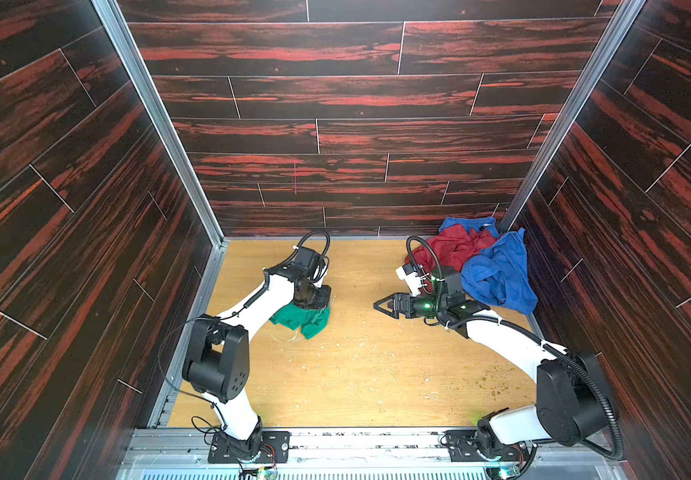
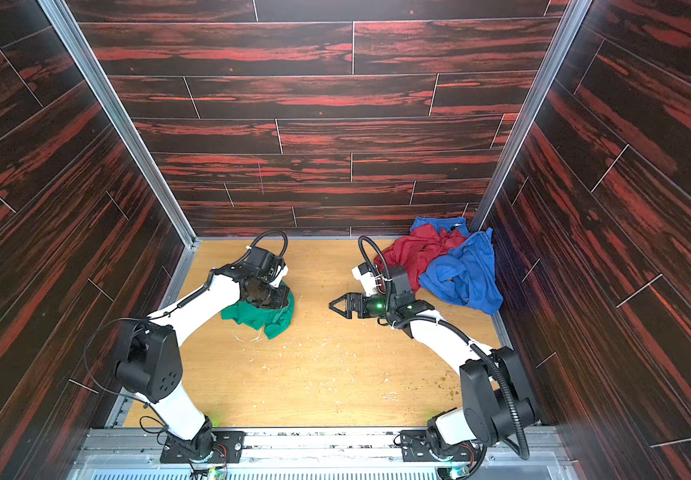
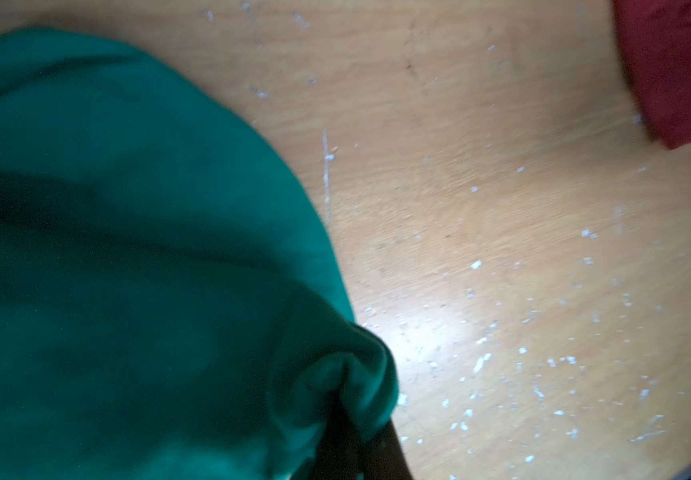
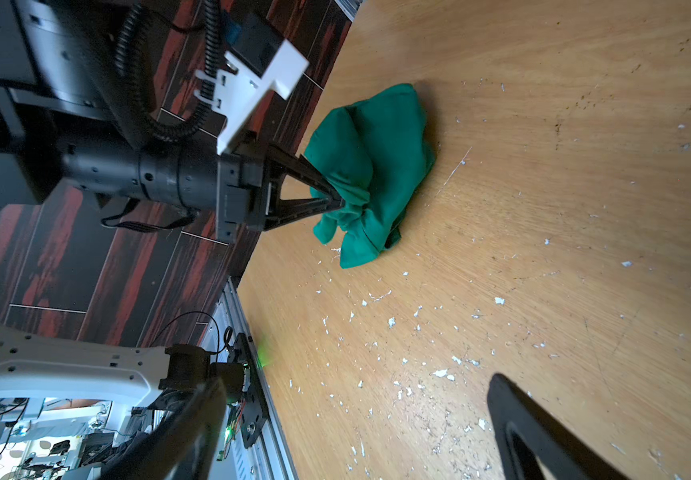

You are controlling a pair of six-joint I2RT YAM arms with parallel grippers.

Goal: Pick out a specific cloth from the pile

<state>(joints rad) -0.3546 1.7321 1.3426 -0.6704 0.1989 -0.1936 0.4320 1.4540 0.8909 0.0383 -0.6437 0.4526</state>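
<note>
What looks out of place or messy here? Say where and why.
White flecks litter the wooden table, thickest in its middle, with darker crumbs near the right arm: loose debris, unrelated to the task. The green cloth sits apart from the pile, pinched by the left gripper.

We see the cloth (image 3: 128, 249), emerald green and blurred, filling most of the view and lying on the wooden desk (image 3: 501, 208). Our left fingers (image 3: 337, 453) (dark, close together) pinch a bunched fold of it. Small white flecks (image 3: 476, 264) dot the desk, and a corner of a red cloth (image 3: 676, 70) lies well apart from the green one.
</note>
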